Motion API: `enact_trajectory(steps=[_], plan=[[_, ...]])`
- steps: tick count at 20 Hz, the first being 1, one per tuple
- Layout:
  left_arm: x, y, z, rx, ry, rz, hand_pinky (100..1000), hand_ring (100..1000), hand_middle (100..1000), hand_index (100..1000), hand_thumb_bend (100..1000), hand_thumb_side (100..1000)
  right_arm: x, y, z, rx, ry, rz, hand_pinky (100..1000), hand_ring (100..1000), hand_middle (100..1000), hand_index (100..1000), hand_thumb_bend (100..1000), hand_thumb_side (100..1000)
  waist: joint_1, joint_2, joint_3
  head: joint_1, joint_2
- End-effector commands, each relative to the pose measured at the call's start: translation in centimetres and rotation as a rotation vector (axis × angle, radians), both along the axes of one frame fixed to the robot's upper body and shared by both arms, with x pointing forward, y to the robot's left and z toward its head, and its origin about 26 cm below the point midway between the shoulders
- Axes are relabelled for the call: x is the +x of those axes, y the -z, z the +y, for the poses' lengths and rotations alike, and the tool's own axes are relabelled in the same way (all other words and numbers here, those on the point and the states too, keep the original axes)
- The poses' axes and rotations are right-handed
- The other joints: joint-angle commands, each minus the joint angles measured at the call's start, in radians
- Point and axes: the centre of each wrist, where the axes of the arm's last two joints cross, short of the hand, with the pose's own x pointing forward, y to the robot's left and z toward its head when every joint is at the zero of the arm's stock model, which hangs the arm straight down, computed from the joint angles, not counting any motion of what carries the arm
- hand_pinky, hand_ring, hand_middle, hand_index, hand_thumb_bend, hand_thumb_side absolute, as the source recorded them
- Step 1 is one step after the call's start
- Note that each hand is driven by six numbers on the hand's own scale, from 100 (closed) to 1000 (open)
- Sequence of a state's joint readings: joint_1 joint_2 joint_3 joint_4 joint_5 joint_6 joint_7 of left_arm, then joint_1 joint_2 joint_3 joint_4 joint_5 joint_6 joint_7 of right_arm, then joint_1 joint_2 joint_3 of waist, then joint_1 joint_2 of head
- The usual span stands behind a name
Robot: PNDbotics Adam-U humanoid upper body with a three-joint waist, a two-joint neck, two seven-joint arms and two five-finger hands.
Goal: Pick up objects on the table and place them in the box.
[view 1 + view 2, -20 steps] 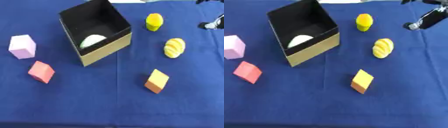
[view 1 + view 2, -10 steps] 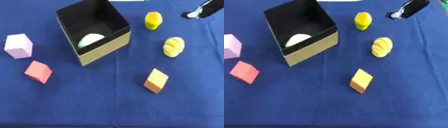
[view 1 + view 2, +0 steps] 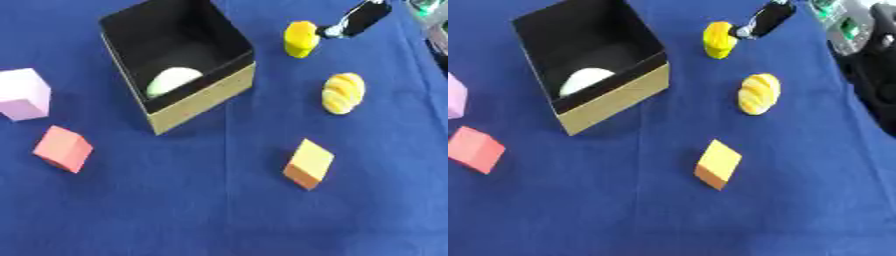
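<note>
Blue table (image 3: 219,215); right hand (image 3: 359,19) just beside yellow block (image 3: 300,38), likely grasp approach; finger state unclear.

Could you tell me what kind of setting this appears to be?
Probably a robot test bench, not a home: a table under plain blue cloth, coloured foam-like blocks such as the orange cube, and an open black box with tan sides.

Table: blue cloth-covered tabletop (image 3: 175,210)
On it: black open box (image 3: 203,95), lilac cube (image 3: 23,93), red cube (image 3: 63,148), orange block (image 3: 309,163), yellow cylinder (image 3: 300,39), yellow ridged oval (image 3: 342,93)
</note>
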State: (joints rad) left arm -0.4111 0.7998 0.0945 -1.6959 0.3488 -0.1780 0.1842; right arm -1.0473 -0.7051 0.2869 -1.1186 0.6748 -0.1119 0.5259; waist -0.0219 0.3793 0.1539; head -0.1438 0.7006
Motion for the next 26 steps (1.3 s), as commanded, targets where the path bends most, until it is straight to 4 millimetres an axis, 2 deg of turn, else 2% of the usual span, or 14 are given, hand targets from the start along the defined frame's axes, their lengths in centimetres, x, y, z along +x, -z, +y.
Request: enact_trajectory(steps=[1, 4, 7, 14, 20, 21, 22, 26], plan=[[-2.2, -2.5, -1.8, 0.014, 0.014, -0.068, 863, 772, 761, 933, 228, 798, 0.0, -1.2, -0.7, 0.003, 0.025, -0.039, 877, 874, 849, 889, 411, 288, 0.002, -0.014, 0.008, -0.014, -0.035], [-3.9, -3.3, -3.5, 0.011, 0.004, -0.074, 863, 772, 762, 933, 229, 798, 0.1, -0.9, -0.7, -0.002, 0.02, -0.035, 876, 874, 849, 889, 422, 279, 0.001, -0.005, 0.014, -0.019, -0.06], [-4.6, -3.5, -4.1, 0.003, -0.006, -0.077, 863, 772, 762, 933, 227, 800, 0.2, -0.6, -0.8, -0.008, 0.022, -0.025, 876, 874, 848, 889, 425, 278, -0.001, 0.005, 0.019, -0.025, -0.073], [-4.7, -3.5, -4.3, 0.002, -0.01, -0.08, 862, 773, 763, 933, 225, 803, 0.4, 0.0, -1.2, -0.035, 0.05, -0.003, 876, 874, 843, 886, 483, 230, 0.0, 0.029, 0.027, -0.034, -0.068], [-4.7, -3.5, -4.2, 0.001, -0.013, -0.083, 862, 773, 763, 933, 225, 803, 0.5, 0.1, -1.3, -0.042, 0.053, -0.003, 876, 874, 843, 886, 483, 230, 0.0, 0.031, 0.026, -0.034, -0.066], [-4.7, -3.5, -4.3, 0.0, -0.011, -0.086, 861, 771, 761, 932, 223, 806, 0.5, 0.3, -1.4, -0.041, 0.064, 0.002, 872, 861, 804, 868, 510, 144, -0.001, 0.038, 0.029, -0.039, -0.064], [-4.7, -3.5, -4.3, -0.001, -0.008, -0.089, 861, 771, 760, 932, 223, 807, 0.6, 0.4, -1.6, -0.041, 0.076, 0.002, 866, 849, 785, 854, 502, 121, -0.002, 0.044, 0.032, -0.042, -0.066], [-4.7, -3.4, -4.4, -0.004, -0.008, -0.094, 860, 770, 758, 930, 221, 809, 0.7, 0.4, -1.8, -0.028, 0.108, -0.037, 847, 798, 720, 804, 426, 100, -0.004, 0.056, 0.039, -0.051, -0.076]])
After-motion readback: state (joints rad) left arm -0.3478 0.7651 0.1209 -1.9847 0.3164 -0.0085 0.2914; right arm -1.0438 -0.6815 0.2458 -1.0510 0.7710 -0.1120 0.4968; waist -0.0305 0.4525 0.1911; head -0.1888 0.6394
